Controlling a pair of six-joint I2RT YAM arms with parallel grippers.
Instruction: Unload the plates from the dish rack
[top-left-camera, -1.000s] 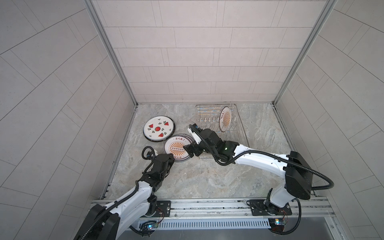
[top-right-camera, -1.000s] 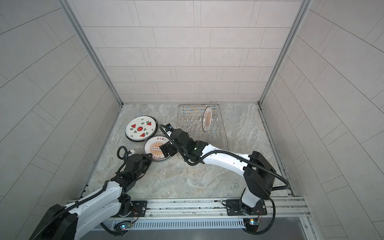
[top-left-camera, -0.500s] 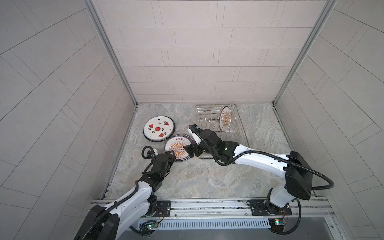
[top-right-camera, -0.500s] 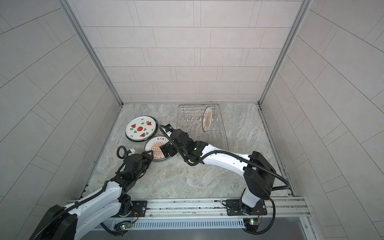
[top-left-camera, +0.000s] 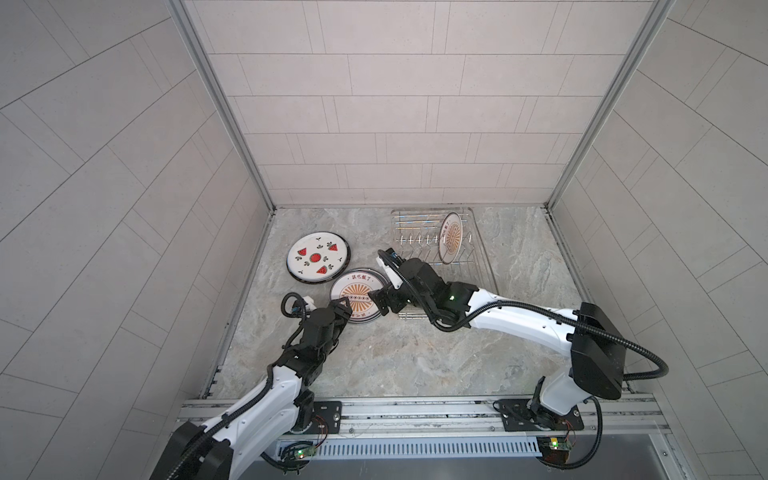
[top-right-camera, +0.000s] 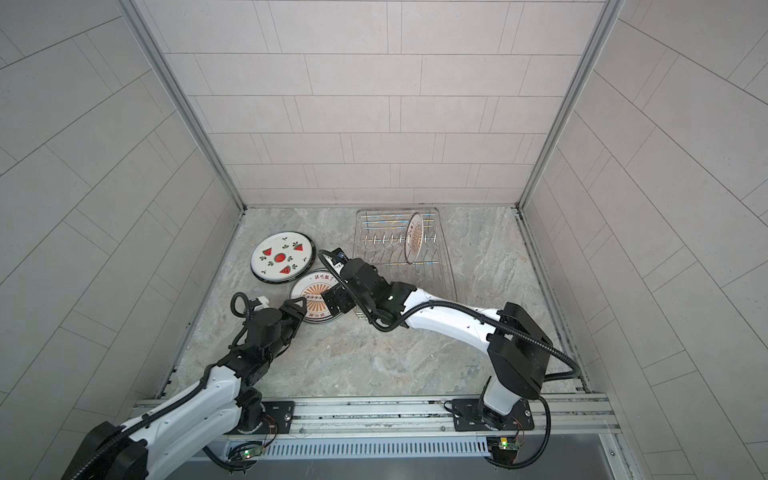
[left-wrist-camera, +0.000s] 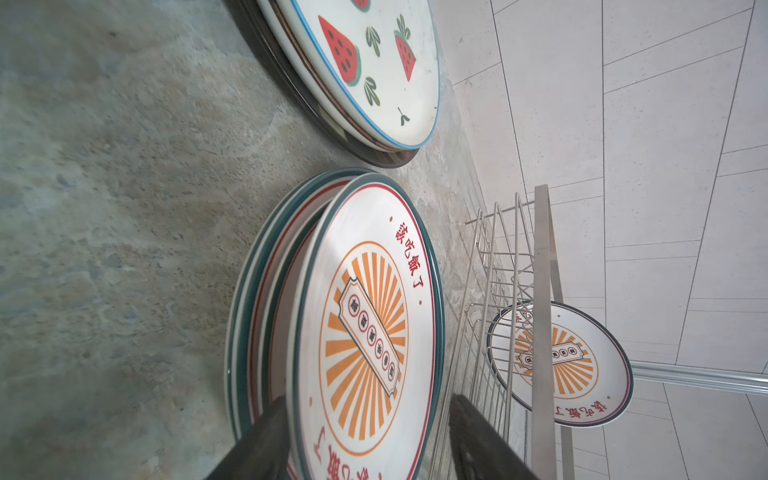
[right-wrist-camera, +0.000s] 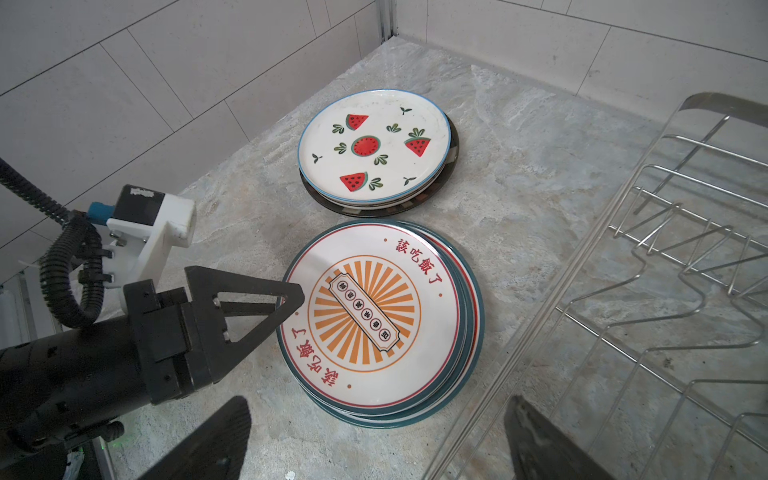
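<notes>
Rack (top-left-camera: 417, 240) at back right of tabletop (top-left-camera: 415, 353). One sunburst plate (top-left-camera: 451, 239) stands on edge between the prongs near the rack's right end. All other slots are bare.

Two piles sit on the tabletop left of the rack:
- Watermelon stack (top-left-camera: 318, 257), toward the back left. The watermelon plate lies on top of a few others, with a dark-rimmed one at the bottom.
- Sunburst stack (top-left-camera: 357, 297), just beside the rack's near left corner. It is several plates deep; exact count not readable. In the left wrist view the top plate sits slightly askew, not fully nested.

Left end effector (top-left-camera: 341, 311) is low at the near edge of the sunburst stack. Its jaws are apart and straddle the top plate's rim, one finger over and one under. There's a visible gap on the face side, so it isn't clamping and holds nothing.

Right end effector (top-left-camera: 382, 305) hovers between the sunburst stack and the rack's near corner, spread wide and empty.

Progress: unloading looks nearly done, with all but one plate out and piled by pattern. Remaining, as I judge it:
- back the left arm clear of the stack
- fetch the last upright plate from the rack
- lay it on the sunburst stack

The right arm is the nearer one to the rack.
</notes>
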